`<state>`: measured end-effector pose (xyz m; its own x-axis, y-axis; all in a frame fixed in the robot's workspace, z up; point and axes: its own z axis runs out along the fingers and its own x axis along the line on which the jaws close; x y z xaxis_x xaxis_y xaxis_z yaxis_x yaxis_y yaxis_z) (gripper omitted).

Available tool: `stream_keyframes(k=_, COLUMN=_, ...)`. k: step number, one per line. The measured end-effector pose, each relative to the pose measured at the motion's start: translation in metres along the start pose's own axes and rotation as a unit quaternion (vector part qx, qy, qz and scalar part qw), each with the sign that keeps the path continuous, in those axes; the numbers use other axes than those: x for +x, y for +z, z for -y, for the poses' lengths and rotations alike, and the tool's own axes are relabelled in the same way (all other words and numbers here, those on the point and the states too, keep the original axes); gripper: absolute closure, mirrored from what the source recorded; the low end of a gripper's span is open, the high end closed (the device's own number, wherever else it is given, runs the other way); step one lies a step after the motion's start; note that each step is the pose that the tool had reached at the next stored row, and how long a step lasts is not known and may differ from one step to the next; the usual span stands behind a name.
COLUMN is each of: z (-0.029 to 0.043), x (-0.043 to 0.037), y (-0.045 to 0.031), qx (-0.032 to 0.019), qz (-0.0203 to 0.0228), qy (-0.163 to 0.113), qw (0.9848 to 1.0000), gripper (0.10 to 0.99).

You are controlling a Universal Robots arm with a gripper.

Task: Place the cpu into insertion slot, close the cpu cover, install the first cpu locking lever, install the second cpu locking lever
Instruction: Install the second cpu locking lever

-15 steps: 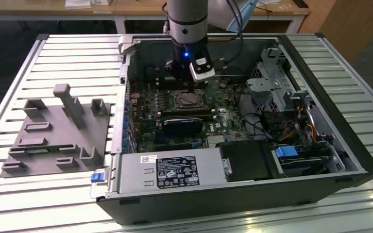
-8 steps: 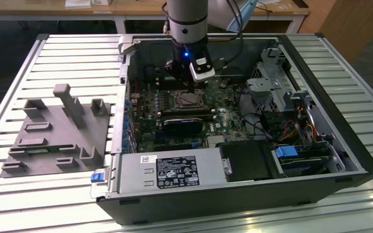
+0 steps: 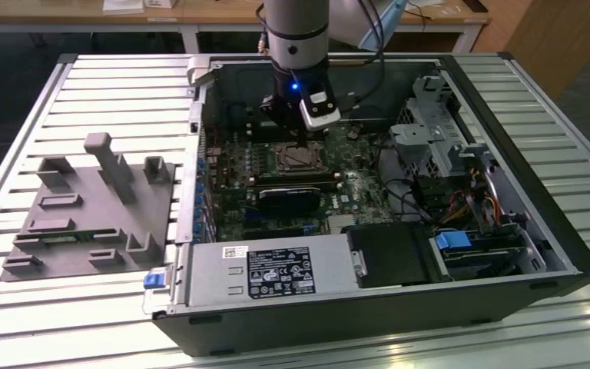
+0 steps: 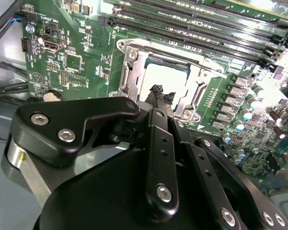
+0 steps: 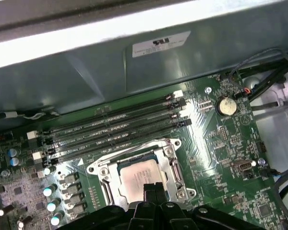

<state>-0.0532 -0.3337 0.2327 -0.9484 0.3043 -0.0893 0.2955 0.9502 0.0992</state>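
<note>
A: Where is the cpu (image 5: pixel 137 178) at this moment?

B: It lies flat inside the insertion slot (image 5: pixel 140 175), on the green circuit board (image 5: pixel 216 139). Its face is a smooth silvery-grey square and it reflects the light. In the second wrist view the cpu (image 4: pixel 165 79) looks almost white.

A: And the cpu cover (image 5: pixel 174 165)?

B: It is a thin frame of silver metal with a big window in the middle. It seems to lie down around the chip, but I cannot tell if it is fully closed.

A: What about the gripper (image 5: pixel 153 190)?

B: Its black fingers (image 4: pixel 158 96) stand close together, nearly touching, and hold nothing. The tips are at the chip's edge; contact I cannot judge. In the exterior view the gripper (image 3: pixel 297 142) hangs straight over the socket inside the open computer case (image 3: pixel 541 231).

A: What is around the socket?

B: From the socket in the first wrist view, long black memory slots (image 5: pixel 115 127) run at about 11 o'clock, and a round shiny coin battery (image 5: pixel 225 106) sits at about 2 o'clock.
</note>
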Motion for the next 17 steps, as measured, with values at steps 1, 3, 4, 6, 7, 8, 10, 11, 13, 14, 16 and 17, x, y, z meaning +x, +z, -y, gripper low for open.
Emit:
stream_keyframes(k=1, z=0.0013, x=-0.0004, y=-0.0001, qx=0.0001, qz=0.0, qy=0.0, qw=1.0, gripper=0.98)
stream_keyframes(k=3, z=0.0041, x=-0.0013, y=-0.0003, qx=0.0, qz=0.0, qy=0.0, qw=1.0, gripper=0.98)
stream_keyframes(k=4, z=0.0055, x=-0.0017, y=-0.0004, qx=0.0, qz=0.0, qy=0.0, qw=1.0, gripper=0.98)
stream_keyframes(k=6, z=0.0083, x=-0.0026, y=-0.0006, qx=0.0, qz=0.0, qy=0.0, qw=1.0, gripper=0.98)
stream_keyframes(k=7, z=0.0097, x=-0.0031, y=-0.0006, qx=0.0, qz=0.0, qy=0.0, qw=1.0, gripper=0.98)
stream_keyframes(k=8, z=0.0111, x=-0.0035, y=-0.0008, qx=0.0, qz=0.0, qy=0.0, qw=1.0, gripper=0.98)
stream_keyframes(k=10, z=0.0142, x=-0.0045, y=-0.001, qx=0.0, qz=0.0, qy=0.0, qw=1.0, gripper=0.98)
stream_keyframes(k=11, z=0.0158, x=-0.0051, y=-0.0011, qx=0.0, qz=0.0, qy=0.0, qw=1.0, gripper=0.98)
stream_keyframes(k=13, z=0.0193, x=-0.0062, y=-0.0014, qx=0.0, qz=0.0, qy=0.0, qw=1.0, gripper=0.98)
stream_keyframes(k=14, z=0.0213, x=-0.0068, y=-0.0015, qx=0.0, qz=0.0, qy=0.0, qw=1.0, gripper=0.98)
stream_keyframes(k=16, z=0.0252, x=-0.008, y=-0.0018, qx=0.0, qz=0.0, qy=0.0, qw=1.0, gripper=0.98)
stream_keyframes(k=17, z=0.0269, x=-0.0086, y=-0.0019, qx=0.0, qz=0.0, qy=0.0, qw=1.0, gripper=0.98)
